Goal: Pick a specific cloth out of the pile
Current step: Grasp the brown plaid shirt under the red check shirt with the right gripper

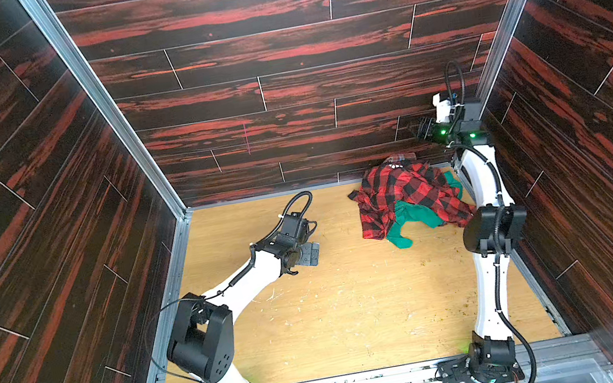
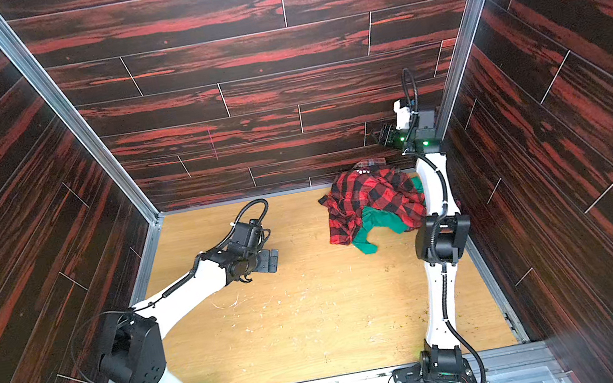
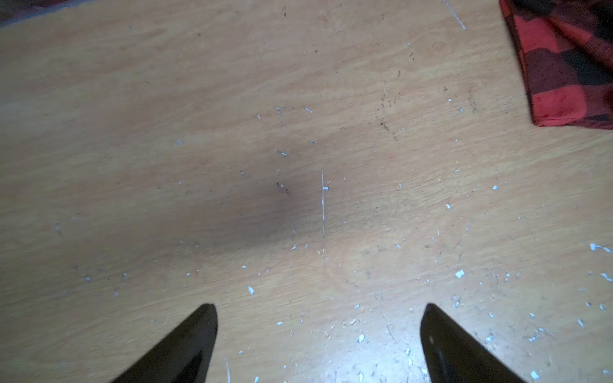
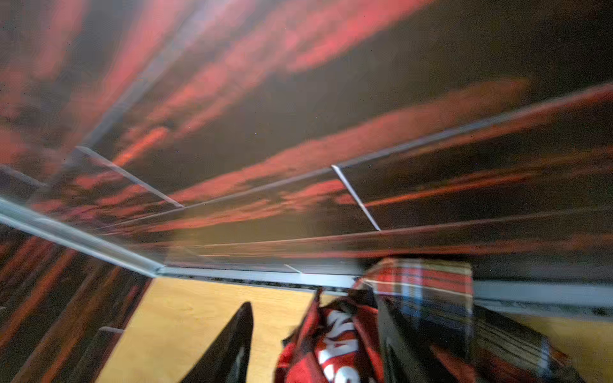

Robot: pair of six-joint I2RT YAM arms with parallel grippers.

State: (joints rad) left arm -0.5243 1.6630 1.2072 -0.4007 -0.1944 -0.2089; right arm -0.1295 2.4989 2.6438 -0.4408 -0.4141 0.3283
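Observation:
The pile lies at the back right of the floor in both top views: a red-and-black check shirt (image 1: 402, 193) (image 2: 372, 194) over a green garment (image 1: 414, 218) (image 2: 379, 222). The cloth (image 1: 402, 156) (image 4: 428, 288), muted plaid, shows only as a strip at the pile's far edge against the back wall. My right gripper (image 1: 424, 130) (image 4: 315, 308) hangs open above that far edge, jaws apart, with the red shirt's white-lettered label seen beneath them. My left gripper (image 1: 309, 253) (image 3: 320, 306) is open over bare floor, left of the pile; the red shirt's (image 3: 564, 66) corner shows in its wrist view.
Dark red-streaked panel walls close in the back and both sides, with metal posts in the back corners. The scuffed wooden floor (image 1: 336, 301) spreads between the arms. The right arm's elbow (image 1: 494, 228) stands beside the pile.

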